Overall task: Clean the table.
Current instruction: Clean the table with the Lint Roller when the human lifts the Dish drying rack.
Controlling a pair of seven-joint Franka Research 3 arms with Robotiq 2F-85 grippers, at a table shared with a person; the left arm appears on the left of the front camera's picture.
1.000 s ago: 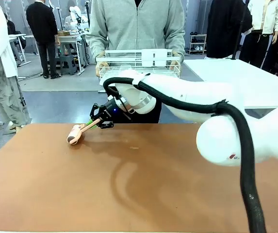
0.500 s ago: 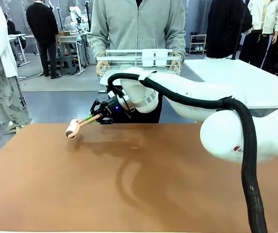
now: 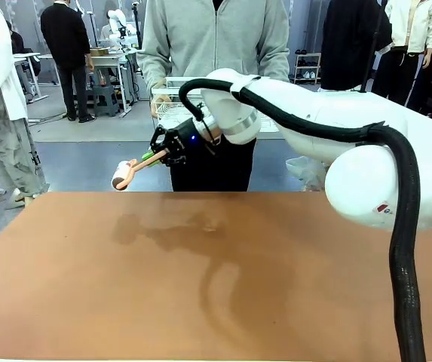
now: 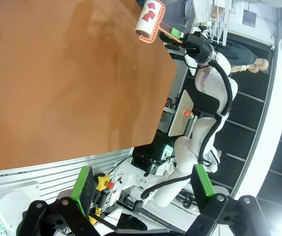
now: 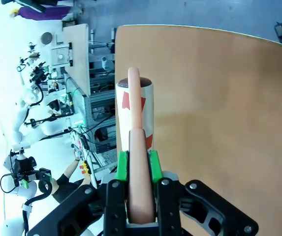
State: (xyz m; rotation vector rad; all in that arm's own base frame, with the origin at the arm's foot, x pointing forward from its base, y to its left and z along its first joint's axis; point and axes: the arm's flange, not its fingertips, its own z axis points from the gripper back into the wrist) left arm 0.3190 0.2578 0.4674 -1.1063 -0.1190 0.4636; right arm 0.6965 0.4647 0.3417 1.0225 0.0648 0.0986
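While the right gripper hangs above the far edge of the tabletop, left of middle, the front view shows it clenched on the pink handle of a lint roller. The roll is in the air and off the surface, with its shadow on the wood below. The table spreads wide and bare beneath, reddish-brown and matte, with one small pale fleck near the far middle. Beyond the far edge stands a person holding a white dish rack. Over to the left wrist view: the left gripper sits released, green pads spread and nothing between them, well back from the table, and the roller shows at the tabletop's far edge. Now the right wrist view: both pads pinch the handle close behind the roll, which points straight out along the fingers with the tabletop behind it. My read is that this table is heavy, stiff and flat, so it isn't a thing to grip at all. It should sit firm under pressure, and its matte skin ought to let the roll turn, not skid. The place to take hold is that slim, hard handle, gripped as it is now.
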